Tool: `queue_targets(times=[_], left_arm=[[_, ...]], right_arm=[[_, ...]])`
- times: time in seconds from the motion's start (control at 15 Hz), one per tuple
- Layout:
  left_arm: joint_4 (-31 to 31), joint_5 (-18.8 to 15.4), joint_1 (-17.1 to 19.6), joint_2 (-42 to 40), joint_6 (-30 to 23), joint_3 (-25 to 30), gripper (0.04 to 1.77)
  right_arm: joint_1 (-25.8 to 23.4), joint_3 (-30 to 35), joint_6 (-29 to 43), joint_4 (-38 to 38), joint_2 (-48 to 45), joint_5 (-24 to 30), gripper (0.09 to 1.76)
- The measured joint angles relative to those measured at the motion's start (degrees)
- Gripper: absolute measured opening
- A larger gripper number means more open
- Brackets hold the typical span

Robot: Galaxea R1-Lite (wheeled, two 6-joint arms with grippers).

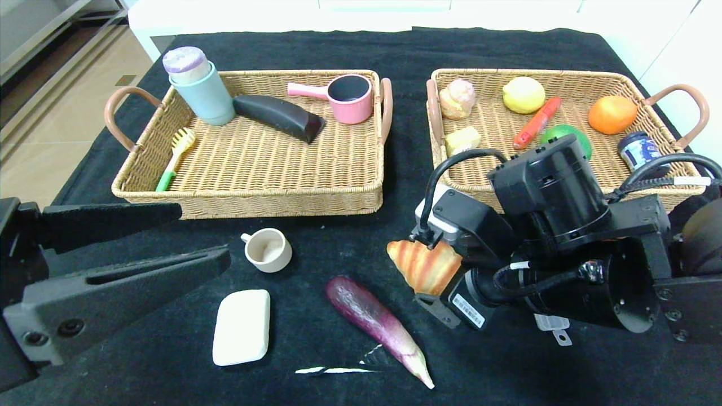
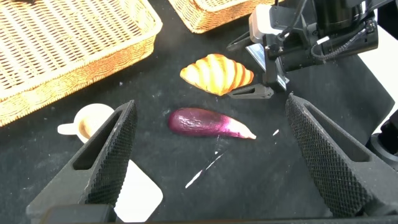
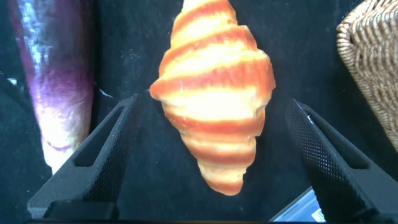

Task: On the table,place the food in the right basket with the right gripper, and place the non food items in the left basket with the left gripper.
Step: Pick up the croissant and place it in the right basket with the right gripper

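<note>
Right gripper (image 3: pixel 205 155) poised over a croissant (image 1: pixel 424 264) on the black table (image 1: pixel 316 237).

Its fingers stand wide apart either side of the croissant, not touching it. The eggplant (image 1: pixel 377 317) lies just beside, so a drifting finger could nudge it. The left gripper (image 2: pixel 211 162) hangs open, holding nothing, near the cup (image 1: pixel 268 250).

You saw a matt black cloth (image 1: pixel 338 237) covering the table. Both baskets (image 1: pixel 248 192) were coarse woven wicker with smooth handles. The croissant (image 3: pixel 214 93) looked glossy and ridged; the eggplant (image 1: pixel 375 316) had a shiny, smooth skin. The gripper fingers (image 2: pixel 112 149) carried matt black, finely textured pads.
</note>
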Motion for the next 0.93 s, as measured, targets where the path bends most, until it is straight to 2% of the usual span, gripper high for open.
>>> queue_targets(times=[0.73, 0.8, 0.93], left_arm=[[-0.17, -0.09, -0.09, 0.44, 0.06, 0.52, 1.72], [-0.17, -0.07, -0.07, 0.46, 0.09, 0.60, 1.72], [-0.17, -0.07, -0.07, 0.46, 0.06, 0.61, 1.72]], right_arm=[[-1.38, 1.10, 0.40, -4.61, 2.82, 0.16, 1.70], [-1.40, 1.16, 0.46, -4.60, 2.88, 0.18, 1.49], [-1.40, 1.21, 0.46, -4.57, 2.99, 0.22, 1.21]])
